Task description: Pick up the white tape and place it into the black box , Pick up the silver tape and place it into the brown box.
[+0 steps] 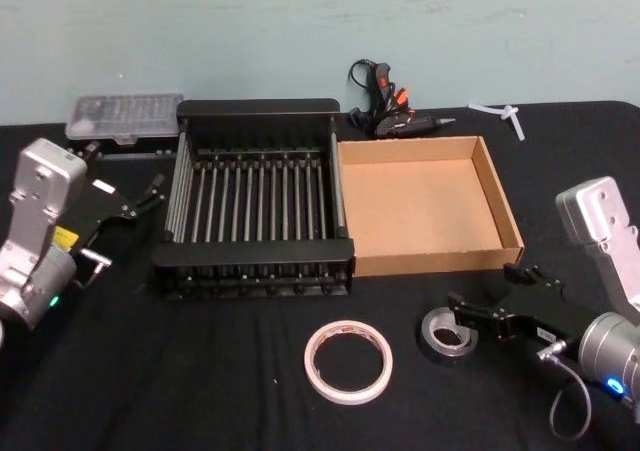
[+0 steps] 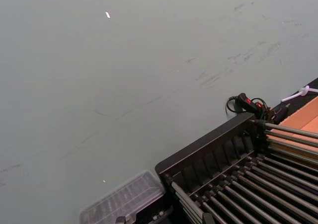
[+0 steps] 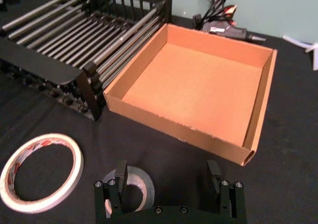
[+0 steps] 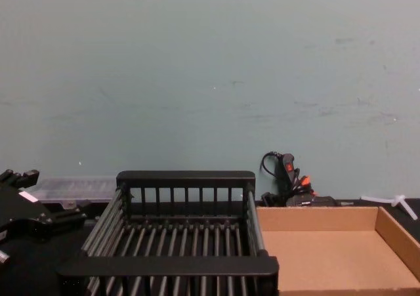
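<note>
Black cloth covers the table, where the right gripper (image 3: 169, 177), jaws spread wide, seems to straddle one side of the silver tape (image 1: 446, 334); centre before closing.

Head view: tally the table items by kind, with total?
Tape rolls: 2 (white tape, silver tape at the right claw)
Boxes: 2 (black box, brown box)
Glue guns: 1
Clear plastic cases: 1
White plastic pieces: 1
Total: 7
</note>
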